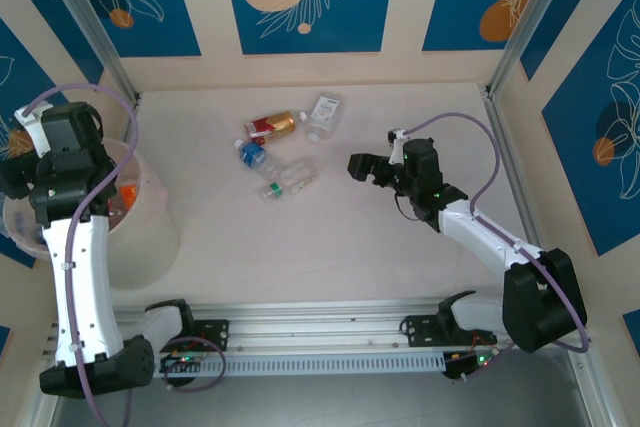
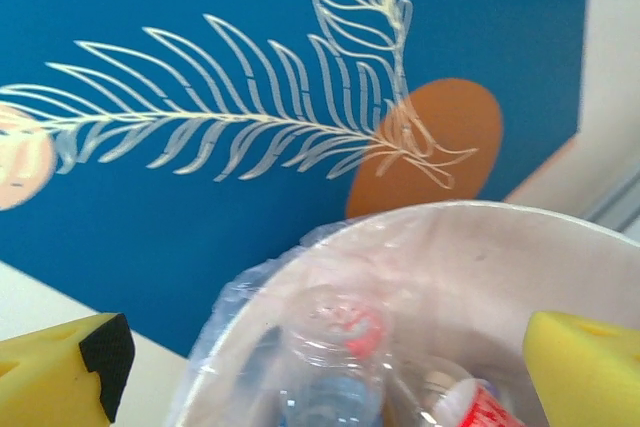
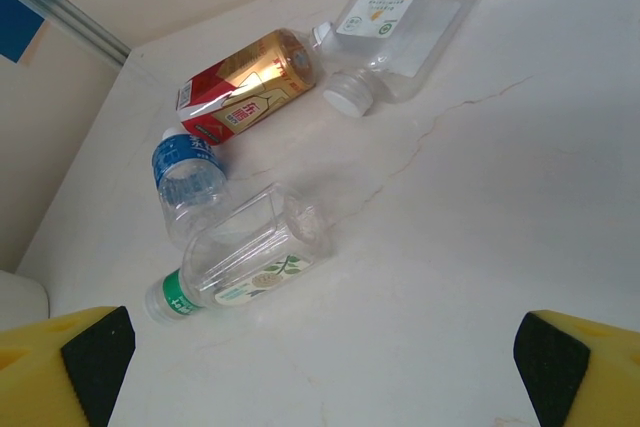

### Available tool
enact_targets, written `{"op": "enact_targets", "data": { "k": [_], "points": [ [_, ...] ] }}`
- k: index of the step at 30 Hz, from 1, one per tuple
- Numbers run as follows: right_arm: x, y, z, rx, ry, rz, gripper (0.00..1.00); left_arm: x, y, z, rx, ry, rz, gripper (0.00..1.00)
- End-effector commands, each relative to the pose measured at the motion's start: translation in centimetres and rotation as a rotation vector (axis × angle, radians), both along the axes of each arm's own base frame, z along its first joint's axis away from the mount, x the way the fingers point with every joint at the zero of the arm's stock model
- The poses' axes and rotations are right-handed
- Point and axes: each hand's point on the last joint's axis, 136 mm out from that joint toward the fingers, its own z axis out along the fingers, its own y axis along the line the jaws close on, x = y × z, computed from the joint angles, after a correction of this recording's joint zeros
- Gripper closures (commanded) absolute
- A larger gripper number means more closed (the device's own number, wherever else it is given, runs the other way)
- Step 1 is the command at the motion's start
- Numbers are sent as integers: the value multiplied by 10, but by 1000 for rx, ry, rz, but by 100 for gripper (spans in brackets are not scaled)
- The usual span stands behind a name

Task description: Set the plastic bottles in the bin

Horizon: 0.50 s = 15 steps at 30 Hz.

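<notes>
Four plastic bottles lie in the middle of the table: a red-and-gold labelled one (image 1: pixel 272 126) (image 3: pixel 250 87), a white-labelled one (image 1: pixel 322 114) (image 3: pixel 400 17), a blue-labelled one (image 1: pixel 254 155) (image 3: pixel 185 182) and a clear green-capped one (image 1: pixel 290 179) (image 3: pixel 250 257). My right gripper (image 1: pixel 362 167) (image 3: pixel 325 367) is open just right of them, nothing between its fingers. The cream bin (image 1: pixel 145 237) (image 2: pixel 480 267) stands at the left. My left gripper (image 2: pixel 325 367) hangs open over its mouth. Inside lie a clear bottle (image 2: pixel 330 357) with red on it and a red-labelled one (image 2: pixel 475 407).
Blue patterned wall panels enclose the table. A metal post (image 1: pixel 95 27) stands at the back left, behind the bin, and another (image 1: pixel 520 27) at the back right. Bare tabletop (image 1: pixel 300 247) stretches between the bottles and the rail at the near edge.
</notes>
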Motion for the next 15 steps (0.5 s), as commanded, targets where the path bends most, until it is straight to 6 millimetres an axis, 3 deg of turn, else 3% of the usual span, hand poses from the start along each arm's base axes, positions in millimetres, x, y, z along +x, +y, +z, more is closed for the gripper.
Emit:
{"op": "enact_targets", "data": {
  "k": [1,4,7,13,15],
  "points": [
    [4,4,16,-7,-39,8,1,16,-17,-13,-130,-45,-93,0],
    [4,4,14,-17,-35,4,1,30,-36,-9,-180,-92,-161,0],
    [4,4,12,-22,-31,-1,0,57,-74,-1,-197,-138,-316,0],
    [0,3,9,-45,-27,-4,0,106,-170,10,-268,-199,-648,0],
    [-2,1,9,-60,-26,-9,0,124,-214,8,-363,-244,-819,0]
  ]
}}
